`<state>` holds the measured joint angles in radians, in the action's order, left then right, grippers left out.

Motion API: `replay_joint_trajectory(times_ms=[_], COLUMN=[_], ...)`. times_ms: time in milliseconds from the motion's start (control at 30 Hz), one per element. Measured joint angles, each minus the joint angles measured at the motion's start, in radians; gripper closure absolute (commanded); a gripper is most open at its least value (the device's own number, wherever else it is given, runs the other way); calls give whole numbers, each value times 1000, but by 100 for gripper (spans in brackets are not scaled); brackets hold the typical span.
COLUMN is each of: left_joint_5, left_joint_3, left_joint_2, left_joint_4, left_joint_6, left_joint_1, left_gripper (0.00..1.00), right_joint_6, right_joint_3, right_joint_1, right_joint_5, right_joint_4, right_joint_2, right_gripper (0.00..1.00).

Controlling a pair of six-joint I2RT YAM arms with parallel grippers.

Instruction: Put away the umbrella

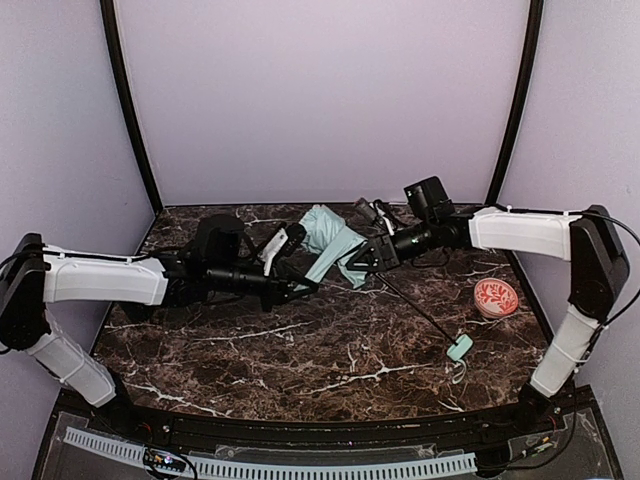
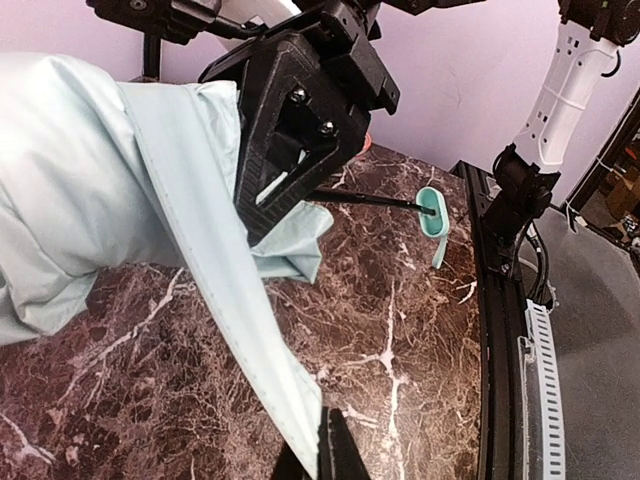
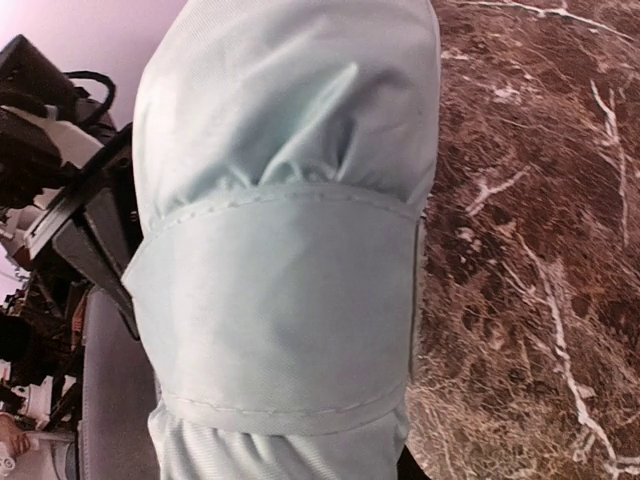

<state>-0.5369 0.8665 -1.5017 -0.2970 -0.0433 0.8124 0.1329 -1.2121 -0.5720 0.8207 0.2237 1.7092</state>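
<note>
Over to the umbrella point(image 1: 335, 238), upper middle of the top view, above the marble table point(image 1: 300, 350). Half collapsed: mint canopy point(image 1: 322, 228) bunched at the upper-left end, thin black shaft point(image 1: 415, 305) slanting down-right to the handle point(image 1: 460, 347) at lower right. Long axis diagonal, then, upper left to lower right, with the handle end aimed at the lower right corner.

Reaching in from the right, the right gripper point(image 1: 362, 257), fingers narrow and clamped on the bunched fabric just where the shaft comes out. From the left, the left gripper point(image 1: 305, 287), pinched fully closed on the end of the closing strap. Plain at the bottom of the left wrist view, with the fabric strip running straight down into the fingertips point(image 2: 335, 450).

Filling the right wrist view: mint fabric with a flat band point(image 3: 280, 310) wrapped across it.

Up-right of the handle, apart from it, a flat round dish with red contents point(image 1: 496, 297).
</note>
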Motion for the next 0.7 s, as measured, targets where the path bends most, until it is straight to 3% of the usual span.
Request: replay_joint_trajectory(times_ms=[333, 500, 700], left_joint_5=[-30, -62, -122], left_joint_3=[13, 13, 10], left_joint_2=[116, 141, 116], left_joint_4=[-72, -117, -222], left_joint_6=[180, 335, 568], left_joint_1=[4, 10, -9], left_gripper=[100, 100, 100], right_joint_6=[-27, -299, -679], right_joint_3=[1, -55, -175], right_joint_1=[-13, -79, -201], right_joint_5=[291, 333, 143], right_joint_4=[-13, 206, 518], right_joint_2=[-224, -262, -244], right_gripper=[100, 100, 100])
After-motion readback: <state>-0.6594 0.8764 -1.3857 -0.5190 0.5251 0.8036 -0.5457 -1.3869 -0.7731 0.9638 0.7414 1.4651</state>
